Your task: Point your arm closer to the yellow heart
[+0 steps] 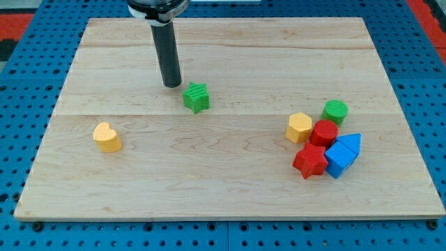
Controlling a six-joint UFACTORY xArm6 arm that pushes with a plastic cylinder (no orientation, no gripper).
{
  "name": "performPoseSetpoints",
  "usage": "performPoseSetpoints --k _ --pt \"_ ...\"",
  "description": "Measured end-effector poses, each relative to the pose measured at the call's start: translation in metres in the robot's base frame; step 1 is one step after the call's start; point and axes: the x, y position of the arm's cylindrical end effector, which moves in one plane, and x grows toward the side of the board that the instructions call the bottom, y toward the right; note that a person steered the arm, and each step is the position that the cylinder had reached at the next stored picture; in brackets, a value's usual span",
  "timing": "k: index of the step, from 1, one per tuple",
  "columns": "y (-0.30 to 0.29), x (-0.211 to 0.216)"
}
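While the rod's upper end is cut off at twelve o'clock, my tip [172, 85] bare, gripperless, green star [196, 97] just beside at four o'clock, yellow heart [106, 137] well apart at eight o'clock.

the rod [167, 52] runs off the view's top; the red star [310, 161] partly hides the blue cube [339, 158].

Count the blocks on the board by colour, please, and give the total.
Yellow: 2, the yellow heart and the yellow hexagon
Green: 2, the green star and the green cylinder
Red: 2, the red cylinder and the red star
Blue: 2, the blue cube and the blue triangle
Total: 8
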Motion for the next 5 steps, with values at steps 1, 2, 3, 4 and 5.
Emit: performPoseSetpoints --k 1,2,3,4,5 --pt "0.01 0.017" --pt "0.056 0.035" --pt "0.142 0.093" --pt "0.166 0.122" --pt "0.072 0.125"
